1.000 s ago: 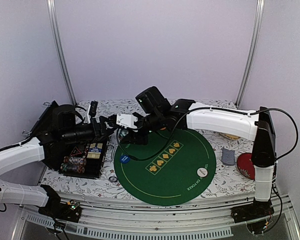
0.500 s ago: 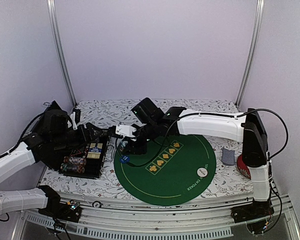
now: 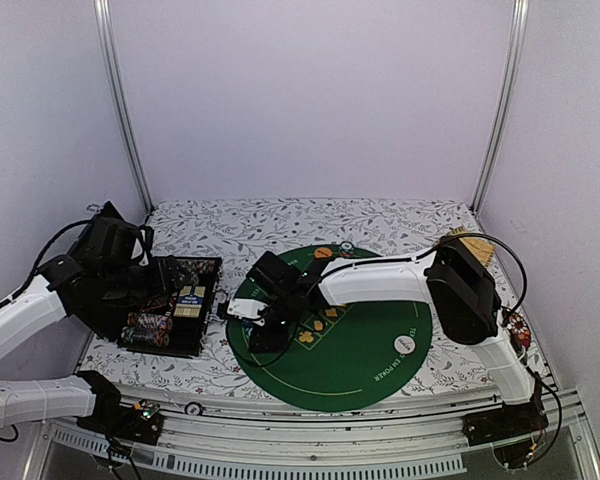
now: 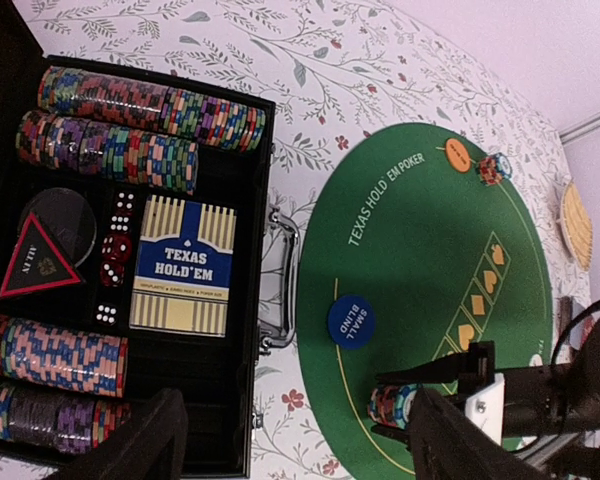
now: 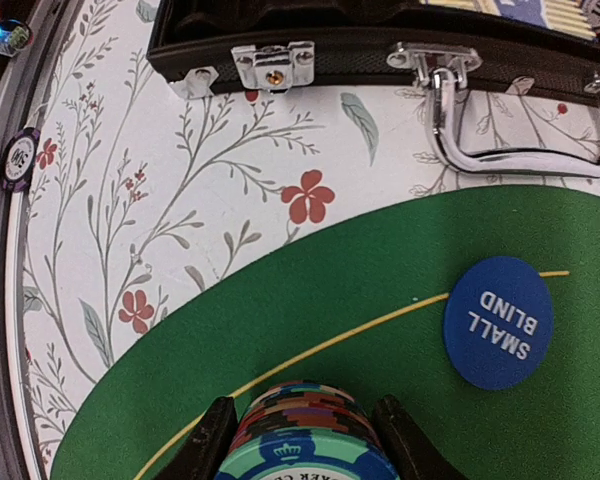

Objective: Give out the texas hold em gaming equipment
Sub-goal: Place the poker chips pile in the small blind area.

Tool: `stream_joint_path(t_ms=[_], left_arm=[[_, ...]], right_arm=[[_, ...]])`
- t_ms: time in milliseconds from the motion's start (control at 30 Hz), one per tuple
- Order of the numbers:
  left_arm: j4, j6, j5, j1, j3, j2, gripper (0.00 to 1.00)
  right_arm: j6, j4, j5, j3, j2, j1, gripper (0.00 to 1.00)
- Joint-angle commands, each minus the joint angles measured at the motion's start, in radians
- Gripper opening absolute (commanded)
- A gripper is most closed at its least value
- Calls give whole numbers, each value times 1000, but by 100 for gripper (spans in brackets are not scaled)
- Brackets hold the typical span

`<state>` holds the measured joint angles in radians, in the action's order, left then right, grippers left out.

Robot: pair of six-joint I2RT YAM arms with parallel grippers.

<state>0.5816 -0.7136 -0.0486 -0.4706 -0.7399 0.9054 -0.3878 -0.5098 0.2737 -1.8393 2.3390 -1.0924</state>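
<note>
My right gripper (image 5: 305,447) is shut on a short stack of striped poker chips (image 5: 302,425), low over the green felt mat (image 5: 310,300) just inside its yellow line. From above, the right gripper (image 3: 265,326) is at the mat's left side. A blue "small blind" button (image 5: 498,322) lies on the mat just beside the stack (image 4: 393,404). An orange button (image 4: 458,155) and a small chip pile (image 4: 495,168) sit at the mat's far edge, and a white button (image 3: 406,343) at its near right. My left gripper (image 4: 295,452) hangs open and empty over the case's edge.
An open black case (image 3: 170,312) stands left of the mat with rows of chips (image 4: 150,100), a card box (image 4: 185,265) and dice (image 4: 115,250); its metal handle (image 5: 510,120) faces the mat. One loose chip (image 5: 18,160) lies by the front rail. A wicker mat (image 3: 470,246) is at far right.
The right arm swung from beside the left gripper down toward the mat's near-left side, carrying the chips. The left arm drew back left over the case, its jaws slightly wider.
</note>
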Motion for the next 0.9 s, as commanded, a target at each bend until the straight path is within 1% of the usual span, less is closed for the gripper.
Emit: stream_joint_path(t_ms=[0, 133, 267, 333, 400, 500, 533, 567, 733, 800, 867], left_arm=[[23, 36, -24, 9, -36, 2, 79], [23, 46, -24, 9, -43, 8, 79], [24, 51, -30, 8, -47, 9, 79], [26, 54, -32, 8, -47, 10, 79], [26, 55, -33, 9, -48, 10, 79], [26, 59, -35, 9, -50, 10, 80], [26, 60, -36, 9, -50, 10, 80], [26, 61, -37, 9, -51, 10, 80], [28, 68, -39, 9, -56, 9, 80], [27, 69, -40, 9, -58, 8, 80], [27, 73, -40, 9, -59, 7, 80]], right_arm=[[27, 8, -38, -42, 59, -13, 1], [28, -42, -44, -98, 110, -25, 1], [23, -57, -64, -112, 137, -30, 3], [19, -60, -78, -112, 141, -31, 8], [12, -65, -100, -111, 142, -32, 20], [0, -70, -131, -112, 143, -31, 46], [-3, -71, -136, -111, 143, -32, 57], [-7, -71, -138, -112, 142, -33, 63], [-17, -70, -135, -111, 132, -39, 86], [-21, -69, -134, -113, 123, -43, 100], [-24, -67, -135, -118, 101, -45, 99]])
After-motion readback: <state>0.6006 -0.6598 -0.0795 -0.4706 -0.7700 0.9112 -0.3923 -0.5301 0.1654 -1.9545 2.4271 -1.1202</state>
